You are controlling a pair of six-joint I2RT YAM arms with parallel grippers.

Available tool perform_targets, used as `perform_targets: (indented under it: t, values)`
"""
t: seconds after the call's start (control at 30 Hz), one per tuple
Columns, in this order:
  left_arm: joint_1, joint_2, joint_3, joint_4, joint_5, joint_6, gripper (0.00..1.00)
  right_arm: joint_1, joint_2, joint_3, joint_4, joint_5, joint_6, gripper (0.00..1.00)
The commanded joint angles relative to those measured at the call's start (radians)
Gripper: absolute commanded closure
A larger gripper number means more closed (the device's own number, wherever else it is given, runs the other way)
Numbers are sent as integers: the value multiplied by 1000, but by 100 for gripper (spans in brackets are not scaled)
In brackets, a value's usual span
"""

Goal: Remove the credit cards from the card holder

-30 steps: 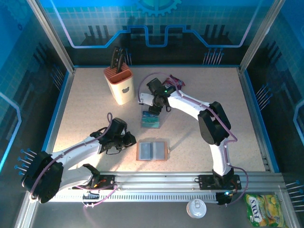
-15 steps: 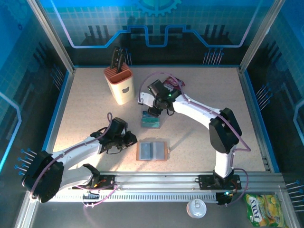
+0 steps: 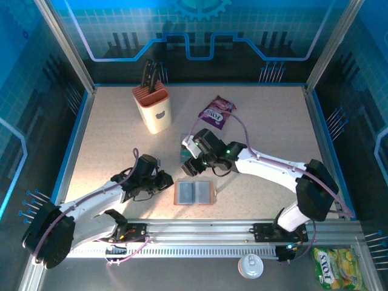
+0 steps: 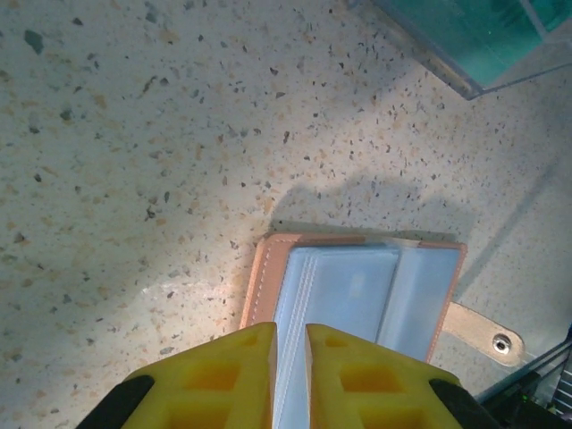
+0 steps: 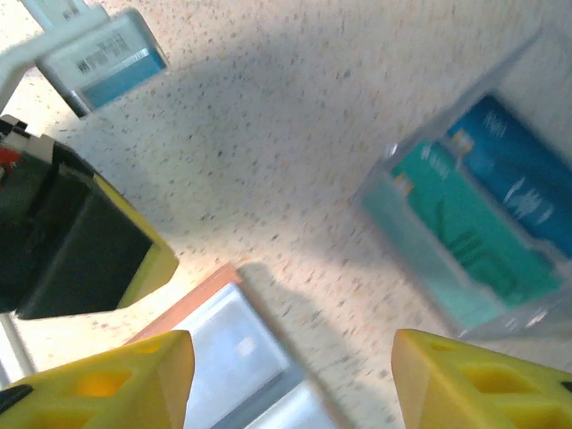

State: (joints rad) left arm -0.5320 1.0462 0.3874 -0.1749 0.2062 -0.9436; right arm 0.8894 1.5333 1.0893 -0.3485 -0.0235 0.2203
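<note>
The tan-brown leather card holder (image 3: 195, 193) is seen lying open on the speckled table (image 3: 273, 127) near its front edge, with the grey-blue sleeves turned upward. Teal and blue credit cards (image 5: 465, 237) are contained in a clear plastic tray (image 5: 371, 201) just behind it. The right gripper (image 5: 290, 375) is held well above the table between the two, jaws spread wide and empty. The left gripper (image 4: 290, 335) is placed at the holder's left edge, jaws drawn almost together. A purple snack packet (image 3: 217, 112) and a beige knife block (image 3: 154, 112) are set farther back.
</note>
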Motion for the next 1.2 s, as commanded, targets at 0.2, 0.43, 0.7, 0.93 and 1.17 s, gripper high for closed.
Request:
perform_targets:
  t: [0.2,0.43,0.7,0.93,1.17]
  values:
    - [-17,-12,-39,17,46,-24,83,9,-49,-198,208,-154,490,47]
    - [-73,41,-33,48,44,-38,83,41,-21,-283,292,-193,628,59]
    - [-129,93,-57,120,20,-73,90,57,18,-289,284,-250,701,68]
    - [-152,90,-72,95,-14,-77,93,81,60,-299,322,-268,730,70]
    - [-159,37,-86,66,-48,-81,94,91,91,-309,357,-266,765,69]
